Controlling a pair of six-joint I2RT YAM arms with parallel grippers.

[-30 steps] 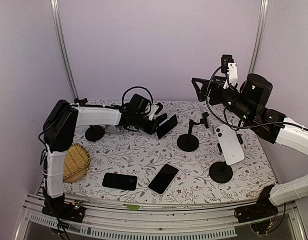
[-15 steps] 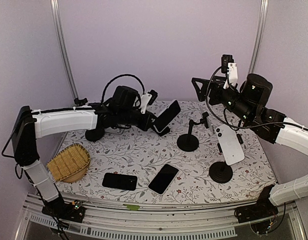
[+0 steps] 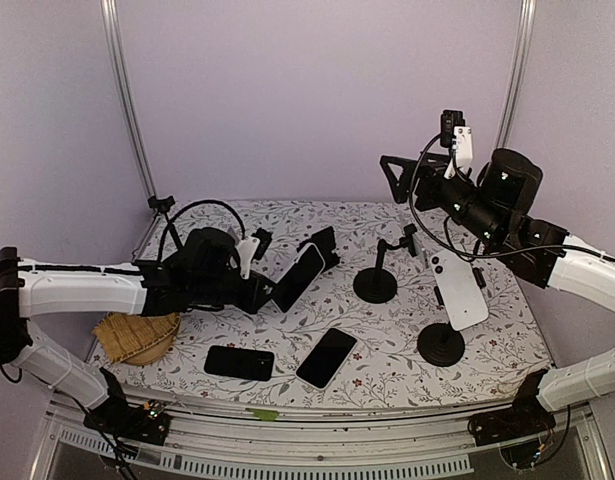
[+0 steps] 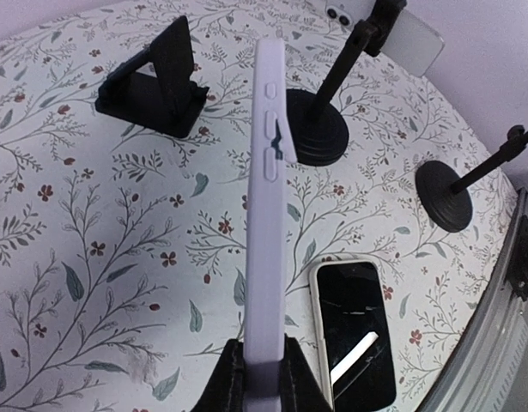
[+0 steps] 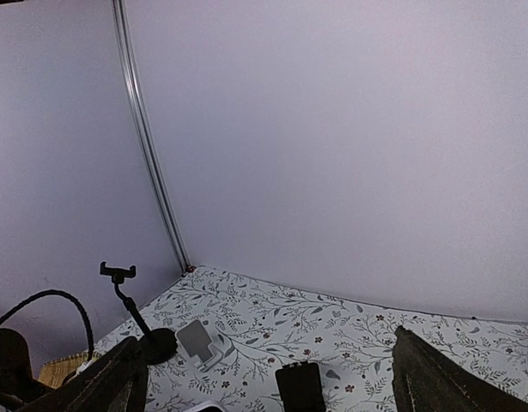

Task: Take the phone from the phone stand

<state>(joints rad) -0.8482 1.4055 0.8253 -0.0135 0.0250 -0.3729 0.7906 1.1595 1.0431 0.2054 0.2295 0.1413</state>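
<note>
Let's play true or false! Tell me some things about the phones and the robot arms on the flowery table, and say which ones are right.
1. The left gripper holds a purple phone. True.
2. The black wedge stand has a phone on it. False: it is empty.
3. Two dark phones lie flat on the table. True.
4. The white phone lies flat too. False: it is held up on a tall stand.
5. The right gripper holds a phone. False: it is open and empty, up in the air.
</note>
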